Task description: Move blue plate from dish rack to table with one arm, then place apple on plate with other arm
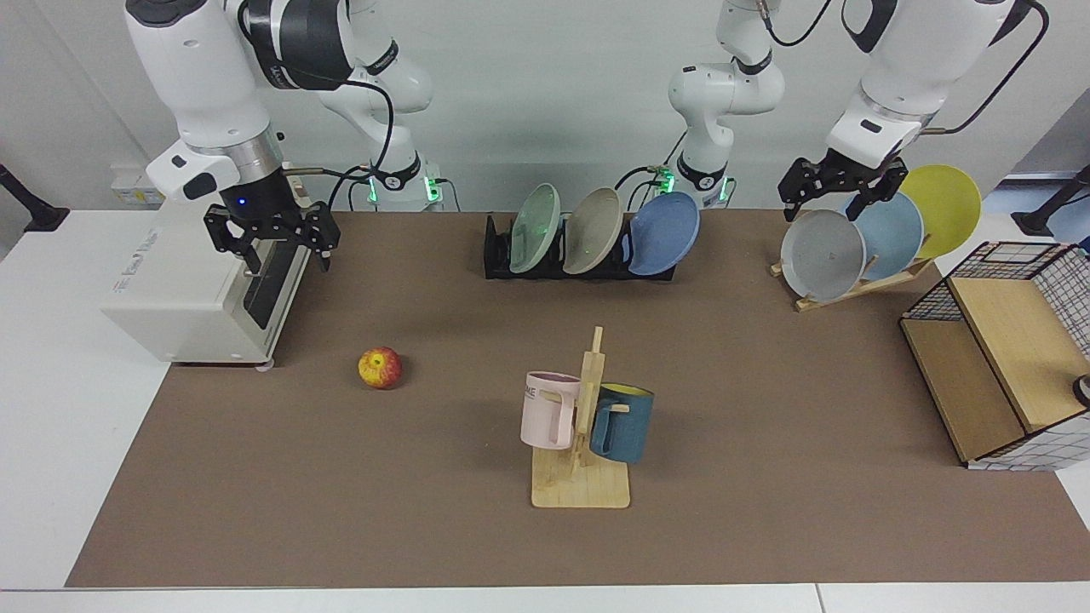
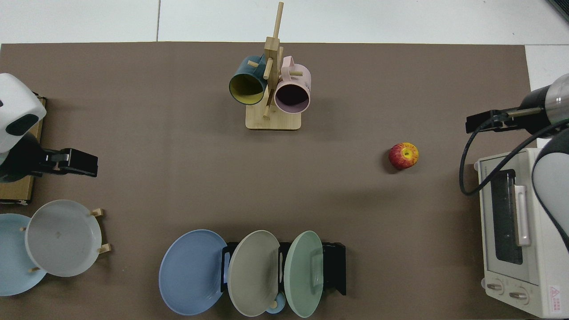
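While the right tool (image 1: 271, 241) hung open and empty before the boxy white toaster oven (image 1: 204, 289), the small red-and-yellow apple (image 1: 381, 368) sat loose on the brown matte worktop (image 1: 766, 409), round enough, I judged, to roll from a careless pinch. Further right, the matte blue plate (image 1: 666, 232) leaned at the end of the black slotted dish rack (image 1: 498, 255) beside smooth beige and green plates, so a skewed pull might have dragged its neighbours. Rightmost, the left tool (image 1: 843, 189) waited open above the wooden stand's grey plate (image 1: 822, 254).

Matte blue plate (image 1: 665, 233) (smooth, unglazed-looking)
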